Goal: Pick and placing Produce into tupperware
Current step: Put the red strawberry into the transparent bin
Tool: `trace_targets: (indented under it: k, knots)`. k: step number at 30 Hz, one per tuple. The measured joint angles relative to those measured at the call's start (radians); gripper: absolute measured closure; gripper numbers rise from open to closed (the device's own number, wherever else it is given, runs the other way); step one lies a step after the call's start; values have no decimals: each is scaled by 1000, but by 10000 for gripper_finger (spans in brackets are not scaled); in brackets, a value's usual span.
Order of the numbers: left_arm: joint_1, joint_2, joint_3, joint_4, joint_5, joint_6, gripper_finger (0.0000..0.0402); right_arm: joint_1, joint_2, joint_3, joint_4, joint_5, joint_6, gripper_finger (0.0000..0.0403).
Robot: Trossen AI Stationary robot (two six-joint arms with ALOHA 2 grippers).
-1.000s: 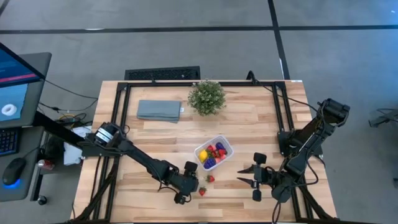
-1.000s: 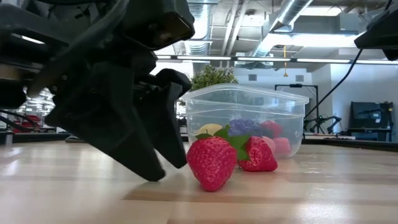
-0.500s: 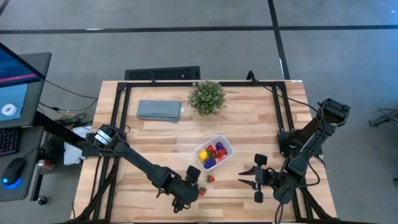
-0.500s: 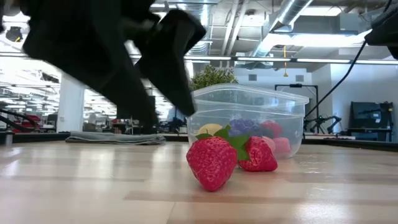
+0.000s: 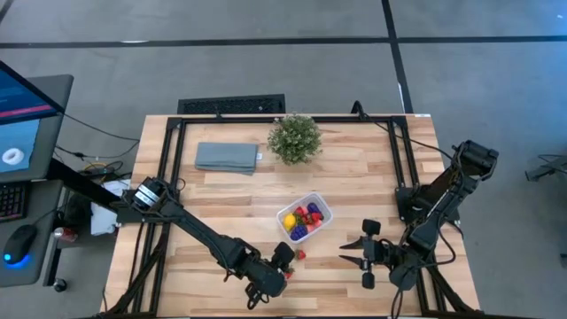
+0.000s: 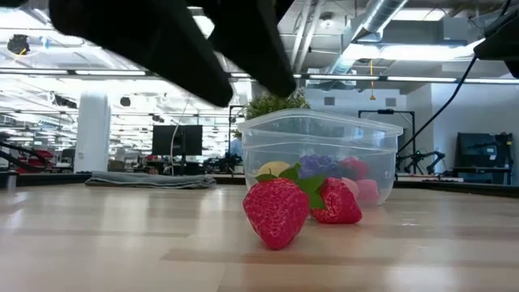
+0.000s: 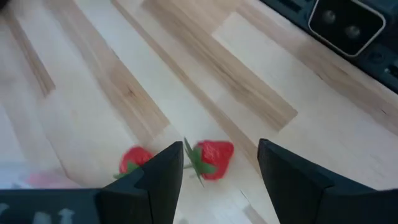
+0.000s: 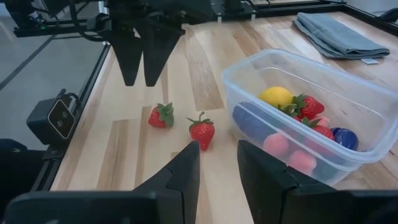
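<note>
Two strawberries [image 5: 300, 255] loose near tabletop [image 5: 372, 173] front edge, beside tupperware [image 5: 304, 217]. Left hand [image 5: 282, 262] raised above them, partly open, empty. Right hand [image 5: 347, 249] partly open, empty, idle.

Bright, even overhead light; ceiling strips [image 6: 422, 79] glare in low view. Soft shadows under the near strawberry [image 6: 276, 212] on the bench [image 6: 122, 243]. Low view: left hand [image 6: 203, 49] is a dark, unfocused mass close to lens, bkgd room soft. Left wrist view blurry overall. High view sharp, slight washout on floor [image 5: 266, 71].
</note>
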Motion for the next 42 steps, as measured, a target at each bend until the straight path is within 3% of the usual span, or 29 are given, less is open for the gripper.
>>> trace_targets:
  k: [14, 19, 26, 37, 42]
  knots:
    - [35, 1, 4, 90, 58, 150, 201, 0, 0, 0, -1, 0, 0, 271]
    - [41, 3, 73, 66, 70, 213, 201, 5, 0, 0, -2, 0, 0, 271]
    - [52, 19, 155, -30, 89, 261, 201, 6, 0, 0, -2, 0, 1, 271]
    - [47, 277, 476, -468, 38, 283, 202, 27, 0, 0, -7, 2, 11, 271]
    - [47, 281, 498, -489, 37, 286, 203, 38, 0, 0, -8, 3, 10, 271]
